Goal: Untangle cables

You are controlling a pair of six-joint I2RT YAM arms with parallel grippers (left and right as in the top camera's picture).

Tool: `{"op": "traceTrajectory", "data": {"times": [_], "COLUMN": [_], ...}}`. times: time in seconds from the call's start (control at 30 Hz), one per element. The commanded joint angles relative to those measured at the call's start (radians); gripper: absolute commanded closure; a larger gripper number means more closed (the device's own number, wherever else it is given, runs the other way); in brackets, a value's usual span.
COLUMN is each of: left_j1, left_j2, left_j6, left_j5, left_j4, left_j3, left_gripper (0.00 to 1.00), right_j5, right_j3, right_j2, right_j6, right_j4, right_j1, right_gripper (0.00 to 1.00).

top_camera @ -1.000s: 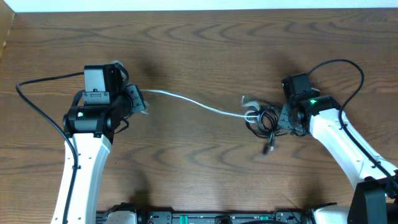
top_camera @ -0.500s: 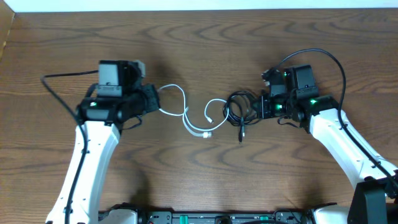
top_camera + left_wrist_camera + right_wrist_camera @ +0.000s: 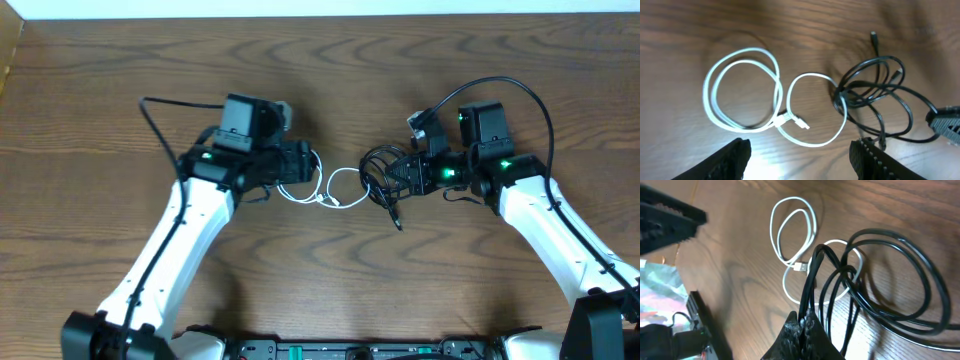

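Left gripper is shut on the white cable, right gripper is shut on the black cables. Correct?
Not quite. The left gripper is open, jaws wide apart above the white cable, which lies loose in loops; the left wrist view shows it. The right gripper is shut on the black cables, as you said.

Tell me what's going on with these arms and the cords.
Two arms are working on untangling cables. The right gripper is shut on the black cable, gathered in a bundle of loops. The left gripper is open above the white cable, holding nothing. The white cable lies coiled on the table, and one of its loops overlaps the black tangle, so the two are not yet separated.
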Motion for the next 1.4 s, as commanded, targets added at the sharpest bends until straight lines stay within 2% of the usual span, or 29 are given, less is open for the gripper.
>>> {"op": "traceTrajectory", "data": {"times": [0.0, 0.13, 0.37, 0.53, 0.63, 0.87, 1.0, 1.23, 1.37], "left_j1": [-0.051, -0.08, -0.086, -0.086, -0.09, -0.122, -0.154, -0.183, -0.201], "left_j2": [0.062, 0.13, 0.246, 0.322, 0.345, 0.372, 0.374, 0.374, 0.376], "left_j6": [0.002, -0.008, -0.112, -0.102, -0.062, 0.03, 0.029, 0.029, 0.029], "left_j5": [0.016, 0.111, 0.257, 0.294, 0.298, 0.292, 0.174, 0.124, 0.017], "left_j4": [0.045, 0.106, 0.245, 0.268, 0.264, 0.301, 0.333, 0.394, 0.407], "left_j3": [0.007, 0.007, 0.007, 0.006, 0.006, 0.006, 0.005, 0.005, 0.004], "left_gripper": [0.32, 0.32, 0.32, 0.32, 0.32, 0.32, 0.32, 0.32, 0.32], "right_j5": [-0.057, -0.07, 0.021, 0.173, 0.193, 0.189, 0.167, 0.105, 0.037], "right_j3": [0.001, 0.001, 0.001, 0.001, 0.001, 0.001, 0.001, 0.001, 0.001], "right_j2": [-0.021, -0.021, -0.021, -0.021, -0.021, -0.021, -0.021, -0.021, -0.021], "right_j6": [-0.018, -0.018, -0.006, 0.076, 0.085, 0.119, 0.122, 0.122, 0.122], "right_j4": [0.004, 0.005, -0.03, -0.077, -0.087, -0.098, -0.1, -0.1, -0.1], "right_j1": [0.001, 0.001, 0.0, 0.0, 0.0, 0.0, 0.001, 0.001, 0.001], "right_gripper": [0.99, 0.99, 0.99, 0.99, 0.99, 0.99, 0.99, 0.99, 0.99]}}
